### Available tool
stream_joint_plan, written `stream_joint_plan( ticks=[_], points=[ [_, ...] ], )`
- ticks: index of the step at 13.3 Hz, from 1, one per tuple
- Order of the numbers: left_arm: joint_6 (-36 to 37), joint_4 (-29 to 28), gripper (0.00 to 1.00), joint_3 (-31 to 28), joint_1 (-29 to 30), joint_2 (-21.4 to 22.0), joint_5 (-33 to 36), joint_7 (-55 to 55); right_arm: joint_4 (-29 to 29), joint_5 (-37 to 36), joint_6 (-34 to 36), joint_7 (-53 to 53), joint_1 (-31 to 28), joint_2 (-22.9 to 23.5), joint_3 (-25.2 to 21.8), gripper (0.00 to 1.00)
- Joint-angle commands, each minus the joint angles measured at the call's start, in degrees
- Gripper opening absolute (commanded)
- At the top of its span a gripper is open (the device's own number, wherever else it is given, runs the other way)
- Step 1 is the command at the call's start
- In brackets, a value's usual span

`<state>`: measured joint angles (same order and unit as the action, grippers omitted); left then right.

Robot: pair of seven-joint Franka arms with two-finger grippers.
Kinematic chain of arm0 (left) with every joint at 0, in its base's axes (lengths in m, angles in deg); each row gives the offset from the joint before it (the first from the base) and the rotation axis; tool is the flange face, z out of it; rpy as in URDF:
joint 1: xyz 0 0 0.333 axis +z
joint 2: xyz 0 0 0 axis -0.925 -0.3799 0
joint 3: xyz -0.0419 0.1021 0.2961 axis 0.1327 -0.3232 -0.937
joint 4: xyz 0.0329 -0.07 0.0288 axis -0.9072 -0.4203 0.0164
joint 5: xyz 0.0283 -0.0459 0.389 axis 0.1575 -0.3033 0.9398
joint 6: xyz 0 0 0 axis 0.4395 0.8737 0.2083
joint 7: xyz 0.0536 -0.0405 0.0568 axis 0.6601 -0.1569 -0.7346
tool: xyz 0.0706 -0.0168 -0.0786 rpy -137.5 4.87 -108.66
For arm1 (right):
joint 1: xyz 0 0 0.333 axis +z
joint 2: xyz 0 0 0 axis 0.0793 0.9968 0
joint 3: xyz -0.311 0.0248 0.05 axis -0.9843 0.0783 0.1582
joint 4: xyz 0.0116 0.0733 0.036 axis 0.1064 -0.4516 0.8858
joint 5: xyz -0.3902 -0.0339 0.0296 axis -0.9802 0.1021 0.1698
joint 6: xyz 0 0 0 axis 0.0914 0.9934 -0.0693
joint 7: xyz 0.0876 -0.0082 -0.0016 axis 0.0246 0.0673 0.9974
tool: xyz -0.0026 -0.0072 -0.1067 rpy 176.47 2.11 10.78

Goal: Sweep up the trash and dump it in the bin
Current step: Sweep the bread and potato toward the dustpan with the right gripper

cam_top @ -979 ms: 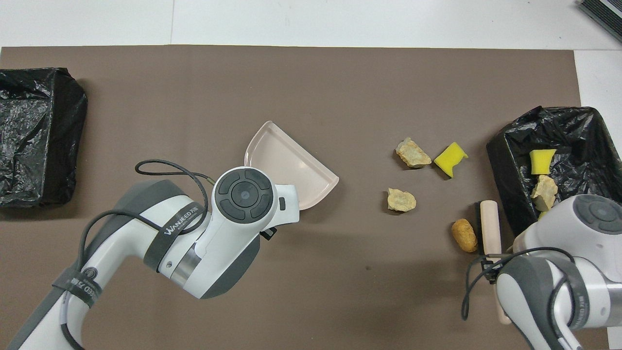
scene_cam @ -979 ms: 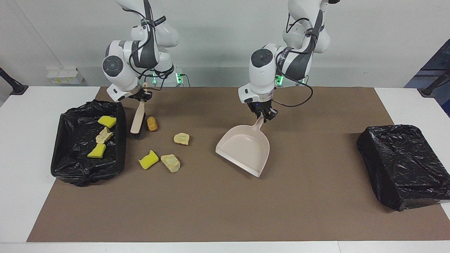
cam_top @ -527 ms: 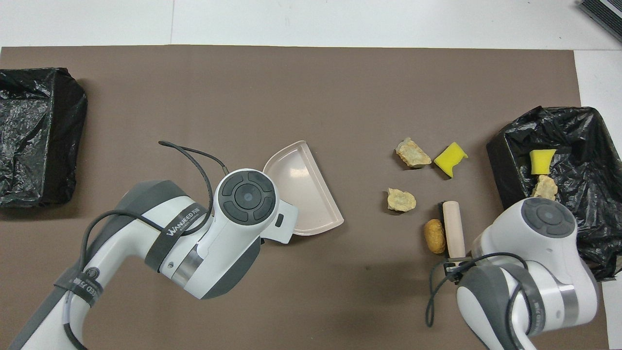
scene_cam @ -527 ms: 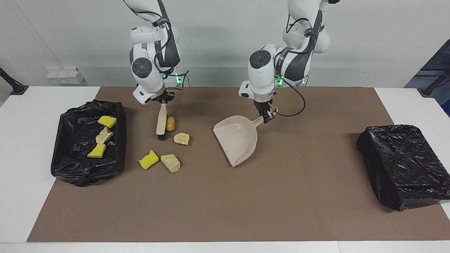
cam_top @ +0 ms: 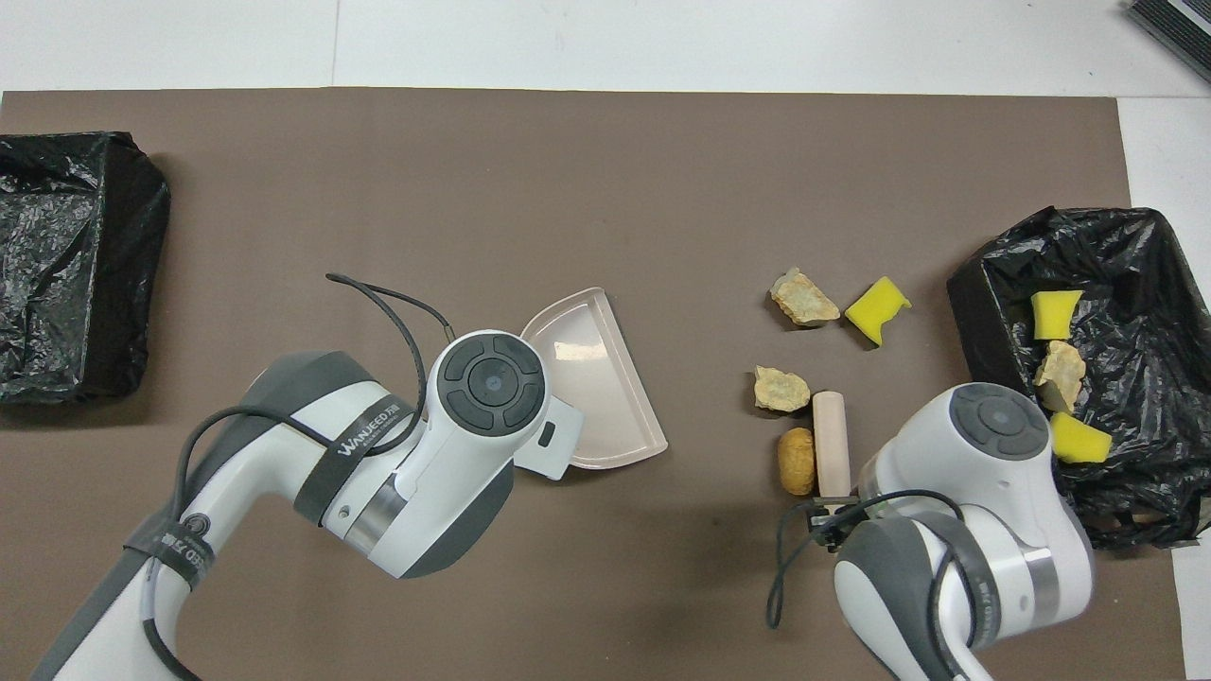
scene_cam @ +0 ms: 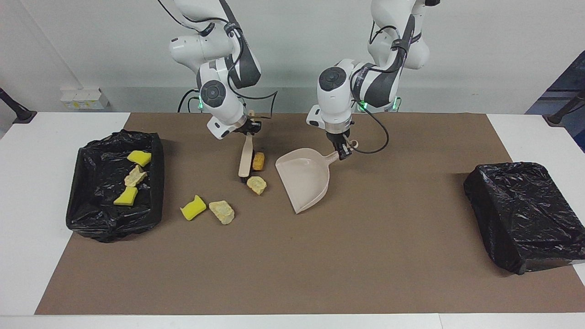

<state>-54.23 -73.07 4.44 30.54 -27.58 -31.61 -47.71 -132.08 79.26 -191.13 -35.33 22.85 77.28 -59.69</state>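
This looks like a robotics lab, not a home. Two white robot arms (scene_cam: 338, 91) are bolted at the edge of a white table (scene_cam: 27, 219) against a bare pale wall. A brown mat (scene_cam: 365, 265) covers the worktop, and a white power strip (scene_cam: 84, 98) sits by the wall.

Seven scraps of trash total. Three sitting in the bin (scene_cam: 114, 183) by the right arm's end of the table: two yellow sponge chunks (scene_cam: 139, 157) (scene_cam: 126, 196), one tan lump (scene_cam: 135, 176). Four loose nearby: golden-brown lump (scene_cam: 258, 161), tan lump (scene_cam: 257, 184), another tan one (scene_cam: 222, 211) beside a yellow chunk (scene_cam: 193, 208).
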Motion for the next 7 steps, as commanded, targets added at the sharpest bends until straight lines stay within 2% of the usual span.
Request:
stream_joint_plan(
  ticks=[1,7],
  points=[
    [-0.6,-2.3,0.00,-0.3,-1.1,1.8,1.2,0.6,3.9,4.5,-1.5,-2.5,2.9,4.5,0.0,0.00],
    [-2.3,-3.8,0.00,-0.3,-0.4,2.2,1.1,1.5,8.1,19.0,-0.6,4.2,7.2,5.4,0.0,0.00]
  ],
)
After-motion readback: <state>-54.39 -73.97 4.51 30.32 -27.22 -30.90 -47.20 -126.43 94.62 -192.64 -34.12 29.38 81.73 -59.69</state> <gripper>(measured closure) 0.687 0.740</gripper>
